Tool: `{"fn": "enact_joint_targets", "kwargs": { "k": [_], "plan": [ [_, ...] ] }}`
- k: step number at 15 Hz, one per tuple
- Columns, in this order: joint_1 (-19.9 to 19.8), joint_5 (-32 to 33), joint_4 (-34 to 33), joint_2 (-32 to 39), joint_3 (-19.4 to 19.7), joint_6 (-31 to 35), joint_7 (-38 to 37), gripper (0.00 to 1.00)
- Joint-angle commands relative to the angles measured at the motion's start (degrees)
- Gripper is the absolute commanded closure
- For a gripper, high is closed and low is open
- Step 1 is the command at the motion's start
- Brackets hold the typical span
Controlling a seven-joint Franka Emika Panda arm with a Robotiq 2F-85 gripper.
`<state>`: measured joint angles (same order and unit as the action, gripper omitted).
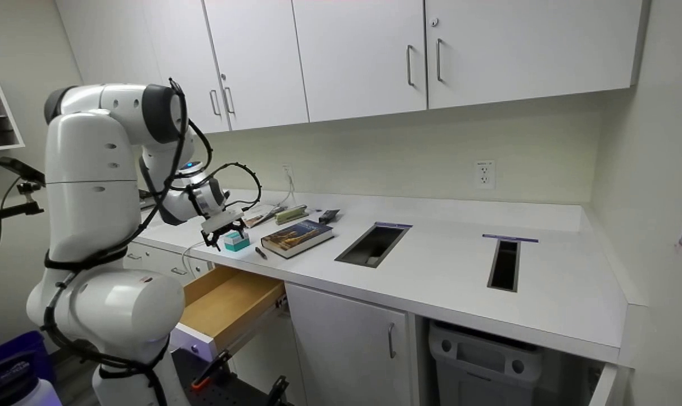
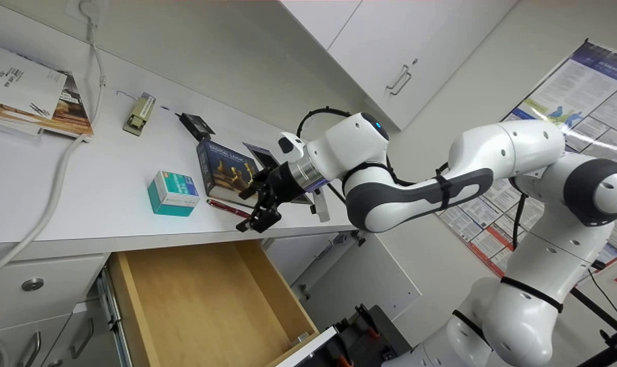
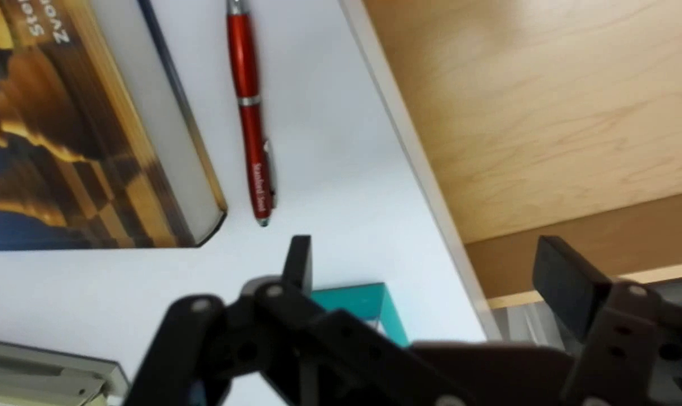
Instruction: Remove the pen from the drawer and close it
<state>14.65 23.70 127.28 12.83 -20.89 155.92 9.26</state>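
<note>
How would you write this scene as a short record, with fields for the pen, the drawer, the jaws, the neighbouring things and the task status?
pen: red, lying on the counter
drawer: pulled open
jaws: open, holding nothing
book: face up, beside the pen, not touching it
box: teal and white, on the counter near the pen
task status: pen outside the drawer; drawer not yet closed

A teal-and-white box [image 2: 174,193] and a thick book [image 1: 297,238] lie near the front edge of the bench [image 1: 442,265]; an olive-green stapler [image 2: 139,115] rests toward its back edge. A gray bin [image 1: 482,366] stands under the front edge, near one corner.
</note>
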Motion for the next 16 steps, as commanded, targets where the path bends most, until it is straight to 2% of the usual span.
{"fn": "enact_joint_targets", "kwargs": {
  "k": [1,2,5,8,10,13,14,16],
  "plan": [
    [-3.5,-16.1,3.5,-8.7,-6.9,-14.8,10.8,0.00],
    [-1.0,-20.7,3.5,-10.4,-5.1,-19.7,13.6,0.00],
    [1.4,-28.2,4.8,-14.8,-4.3,-32.1,19.5,0.00],
    [4.0,-32.7,8.2,-18.2,-3.6,-38.3,24.5,0.00],
    [5.9,-35.5,11.7,-19.7,-3.5,-39.6,29.1,0.00],
    [7.1,-38.8,15.4,-22.0,-2.1,-33.1,34.3,0.00],
    [7.6,-36.0,12.4,-18.3,-2.8,-36.1,30.3,0.00],
    [7.8,-37.0,13.6,-19.4,-1.8,-34.5,32.2,0.00]
  ]
}}
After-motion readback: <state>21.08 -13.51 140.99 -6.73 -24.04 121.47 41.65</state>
